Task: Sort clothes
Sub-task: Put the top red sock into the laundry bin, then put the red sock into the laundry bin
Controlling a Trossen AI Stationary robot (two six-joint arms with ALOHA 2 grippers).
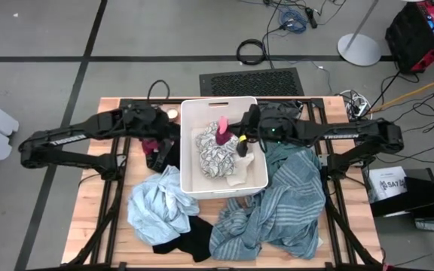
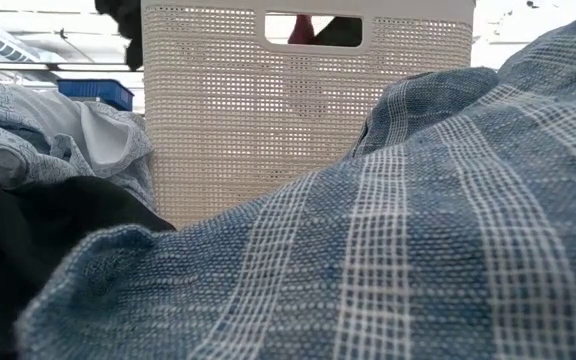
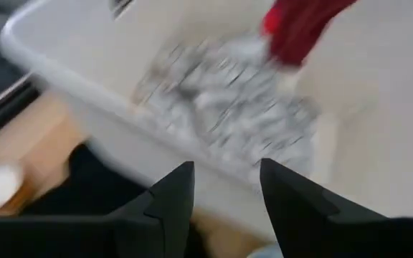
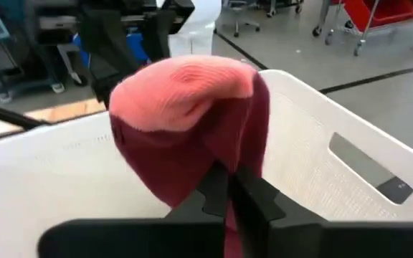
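Wooden slats form the table (image 1: 89, 218), which stands on a grey floor with cables lying beyond its far edge. A white bin (image 1: 194, 113) sits at the centre of the table, between the two arms.

The right gripper (image 4: 229, 188) is positioned above the bin interior. Its fingers are closed on a small magenta garment (image 4: 192, 129) with a pink end, which hangs over the fingers and is suspended clear of the bin floor. In the high view the same garment (image 1: 224, 132) appears above a white patterned cloth (image 1: 213, 154) that lies inside the bin.

The left gripper (image 3: 224, 190) is located at the left outer wall of the bin, pointing toward it. Its fingers are parted and hold nothing. A dark garment (image 1: 157, 158) lies on the table beneath this gripper.

A light blue garment (image 1: 157, 203) lies on the table near the left front corner of the bin. A black garment (image 1: 187, 242) lies at the front edge, partly under the light blue one. A large striped teal-grey cloth (image 1: 285, 207) covers the right front area of the table and touches the right wall of the bin.
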